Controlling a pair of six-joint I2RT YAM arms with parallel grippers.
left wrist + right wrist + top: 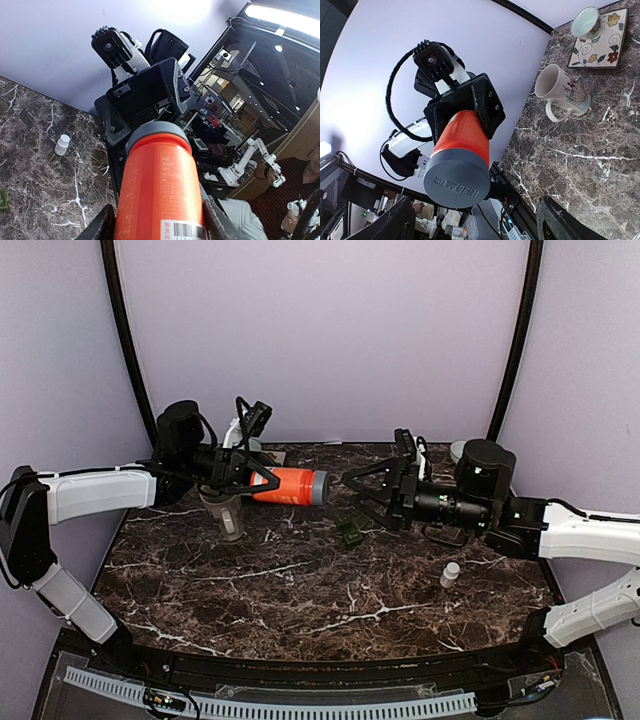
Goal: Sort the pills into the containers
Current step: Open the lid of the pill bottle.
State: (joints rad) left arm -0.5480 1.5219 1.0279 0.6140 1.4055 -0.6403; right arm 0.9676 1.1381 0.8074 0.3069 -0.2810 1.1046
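Observation:
My left gripper (262, 480) is shut on an orange pill bottle (290, 485) with a grey cap (320, 487). It holds the bottle level above the table, cap pointing right. In the left wrist view the bottle (160, 185) fills the gap between my fingers (100, 226). My right gripper (352, 494) stands open just right of the cap, apart from it. In the right wrist view the cap (456, 181) faces the camera between my wide-spread fingers (565, 220). No loose pills show.
A pale mug (225, 515) stands below the left gripper. A small cup (585, 22) sits on a flowered tile (607, 42) at the back. A small white bottle (450, 574) stands at the right front, and a green packet (350, 531) lies mid-table.

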